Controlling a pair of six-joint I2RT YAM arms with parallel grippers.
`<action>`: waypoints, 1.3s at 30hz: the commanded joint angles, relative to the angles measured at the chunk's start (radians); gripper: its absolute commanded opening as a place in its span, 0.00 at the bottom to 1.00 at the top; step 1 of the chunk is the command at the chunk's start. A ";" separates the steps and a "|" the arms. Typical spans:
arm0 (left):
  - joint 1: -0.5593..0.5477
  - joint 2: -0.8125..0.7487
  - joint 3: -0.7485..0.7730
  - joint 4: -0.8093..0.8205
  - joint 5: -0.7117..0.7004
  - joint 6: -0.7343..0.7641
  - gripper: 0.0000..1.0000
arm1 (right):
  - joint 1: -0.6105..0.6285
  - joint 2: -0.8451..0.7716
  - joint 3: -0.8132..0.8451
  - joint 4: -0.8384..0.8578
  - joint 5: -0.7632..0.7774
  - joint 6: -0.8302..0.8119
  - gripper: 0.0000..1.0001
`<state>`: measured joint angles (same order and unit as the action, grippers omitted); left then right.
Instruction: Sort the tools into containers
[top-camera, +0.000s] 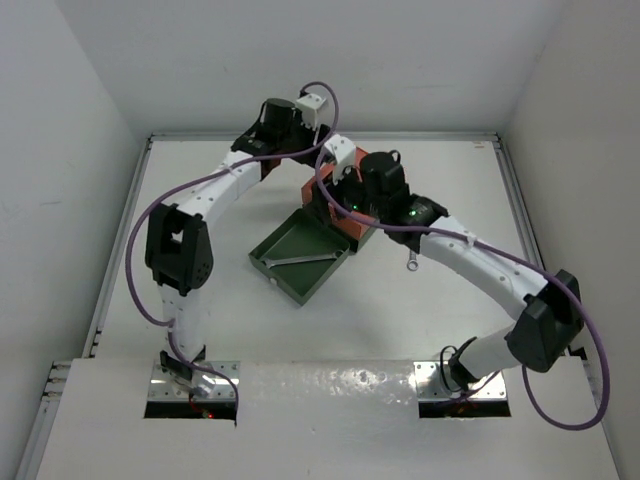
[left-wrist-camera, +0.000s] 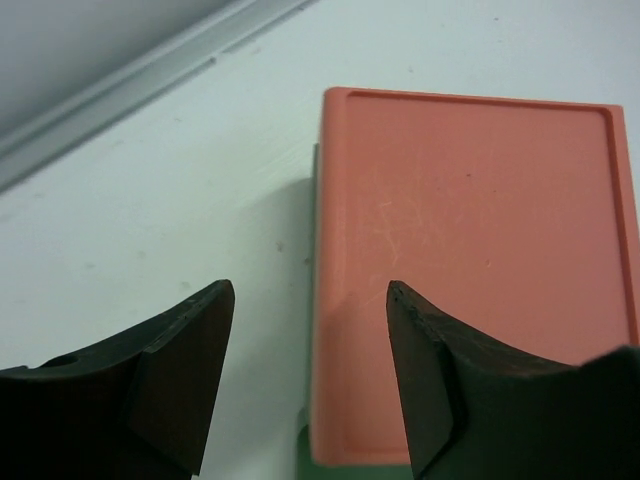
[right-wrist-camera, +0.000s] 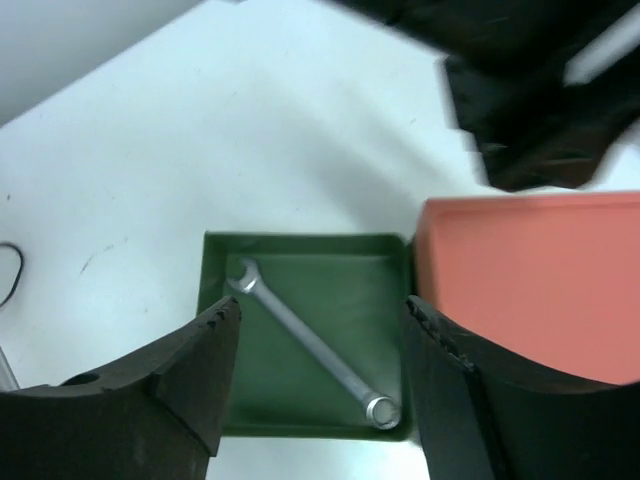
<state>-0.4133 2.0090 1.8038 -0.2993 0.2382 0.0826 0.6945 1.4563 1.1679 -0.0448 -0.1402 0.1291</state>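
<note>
One silver wrench (right-wrist-camera: 310, 345) lies slanted inside the green box (right-wrist-camera: 340, 280), running towards opposite corners, and the orange box (left-wrist-camera: 470, 230) sits right against that box. Left gripper (left-wrist-camera: 310, 290) and right gripper (right-wrist-camera: 322, 305) both hang above them, spread and empty.

Plain white walls (top-camera: 60, 150) close in a white surface (top-camera: 400, 320) on three sides; a metal rail (top-camera: 112, 272) edges it, evenly lit.
</note>
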 joint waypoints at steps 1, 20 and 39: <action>0.025 -0.122 0.089 -0.072 -0.048 0.132 0.60 | -0.049 -0.040 0.136 -0.202 0.007 -0.048 0.65; 0.130 -0.338 -0.162 -0.209 -0.218 0.051 0.65 | -0.691 0.156 -0.014 -0.328 0.117 0.155 0.42; 0.176 -0.385 -0.301 -0.152 -0.260 -0.020 0.66 | -0.595 0.504 -0.031 -0.293 0.214 0.168 0.44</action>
<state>-0.2527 1.6623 1.4986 -0.4908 -0.0078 0.0841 0.0891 1.9175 1.1309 -0.2920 -0.0090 0.2832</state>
